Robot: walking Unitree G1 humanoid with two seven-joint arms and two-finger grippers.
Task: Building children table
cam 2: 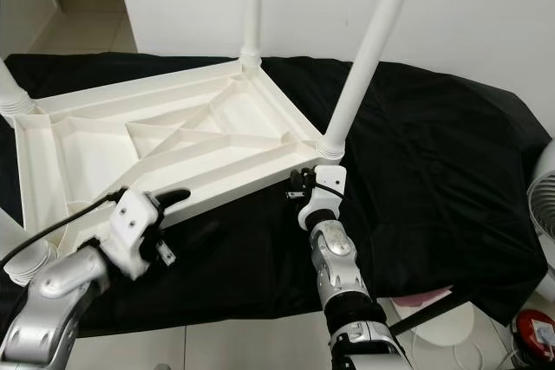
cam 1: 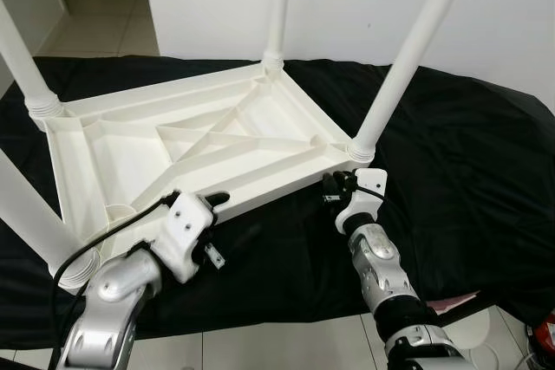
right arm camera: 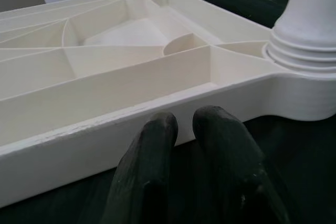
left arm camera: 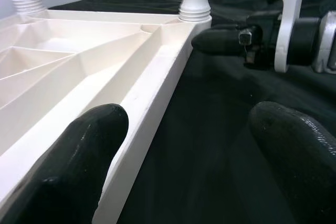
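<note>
1. White plastic, ribbed on its underside: in the left eye view the children's table [cam 1: 199, 140] lies upside down on a black cloth [cam 1: 460, 145], with its legs [cam 1: 408, 58] standing up from the corners. The cloth spreads wide and bare on the robot's right of the table; pale floor tiles [cam 1: 286, 344] show below the cloth's near edge.

2. In the right eye view the left hand [cam 2: 169, 199] sits at the near rim of the table, one black finger over the rim's top. The right hand [cam 2: 299, 190] is at the near right corner, just below the socket of the leg there. A white wall [cam 2: 468, 6] rises behind the cloth.

3. In the left wrist view the left hand's fingers [left arm camera: 79, 156] stand well apart, one on the ribbed side of the rim and one over the cloth, the rim running between them. The right hand appears farther along the same rim, near the corner leg.

4. In the right wrist view the right hand's fingers [right arm camera: 152, 161] are together, tips close against the outer face of the rim, beside the ringed base of the corner leg.
</note>
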